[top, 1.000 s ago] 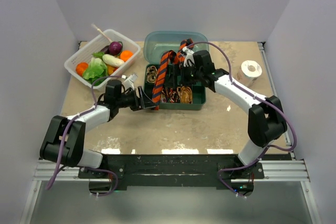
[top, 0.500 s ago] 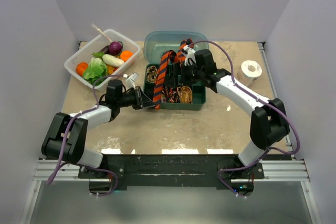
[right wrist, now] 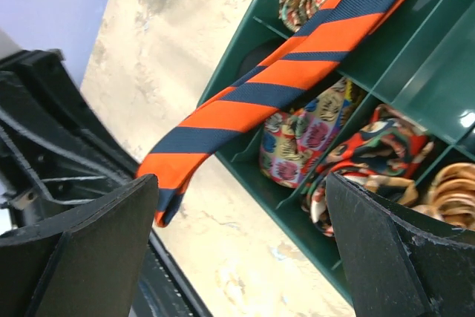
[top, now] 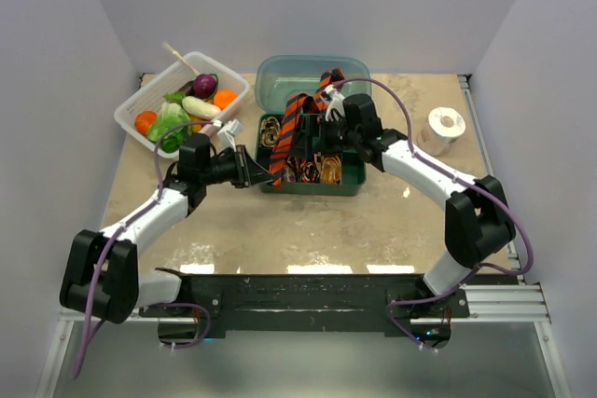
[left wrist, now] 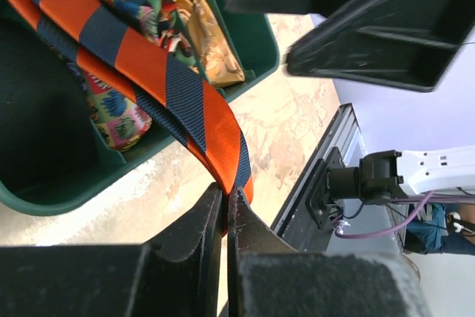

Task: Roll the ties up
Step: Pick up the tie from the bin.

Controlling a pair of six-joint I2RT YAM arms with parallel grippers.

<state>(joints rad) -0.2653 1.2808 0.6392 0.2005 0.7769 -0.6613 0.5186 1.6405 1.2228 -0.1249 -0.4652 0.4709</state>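
An orange-red tie with navy stripes [top: 293, 126] runs from the teal container down across the green tray [top: 312, 187]. Its loose end hangs past the tray's near-left edge. My left gripper [top: 256, 174] is shut on that end; in the left wrist view the fingertips [left wrist: 225, 200] pinch the tie [left wrist: 148, 72] well above the tabletop. My right gripper [top: 322, 133] hovers open over the tray. In its wrist view the striped tie [right wrist: 282, 87] passes above the wide gap in the right gripper [right wrist: 245, 257]. Coiled patterned ties [right wrist: 297, 142] fill the tray's compartments [left wrist: 111, 113].
A white basket of toy vegetables [top: 131, 111] stands at the back left. A teal container [top: 280, 76] sits behind the tray. A white paper roll [top: 446, 124] stands at the right. The black frame rail [top: 298, 291] runs along the near edge.
My left gripper has shut on the striped tie's loose end and lifted it. My right gripper has stayed open over the tray.
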